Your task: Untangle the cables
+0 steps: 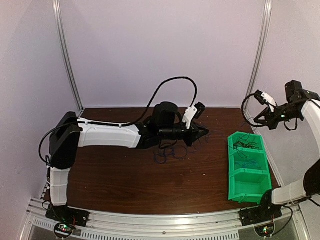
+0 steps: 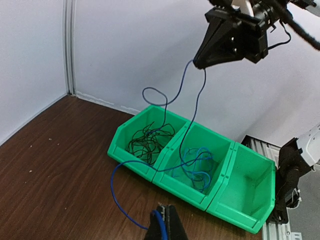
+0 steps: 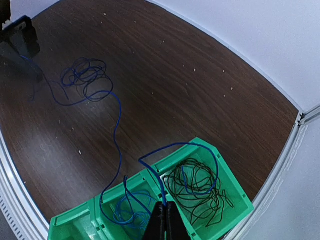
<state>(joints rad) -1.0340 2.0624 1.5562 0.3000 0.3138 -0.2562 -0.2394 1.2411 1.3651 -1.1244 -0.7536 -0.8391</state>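
Note:
My left gripper (image 1: 204, 132) (image 2: 166, 222) is low over the table and shut on a blue cable (image 2: 112, 182). That cable curves over the rim of a green three-compartment bin (image 2: 200, 197) and rises to my right gripper (image 2: 199, 64) (image 3: 164, 210). The right gripper is shut on it, high above the bin (image 1: 231, 170). A second strand hangs from the right gripper and loops down into the end compartment. A loose tangle of blue and black cables (image 1: 170, 150) (image 3: 85, 77) lies on the table below the left gripper.
The bin's end compartment holds black cables (image 2: 147, 140) (image 3: 200, 190). Its middle compartment holds blue cables (image 2: 197, 162) (image 3: 125, 212). Its near compartment (image 2: 247, 185) holds nothing. White walls and metal posts enclose the dark wooden table (image 1: 125, 175).

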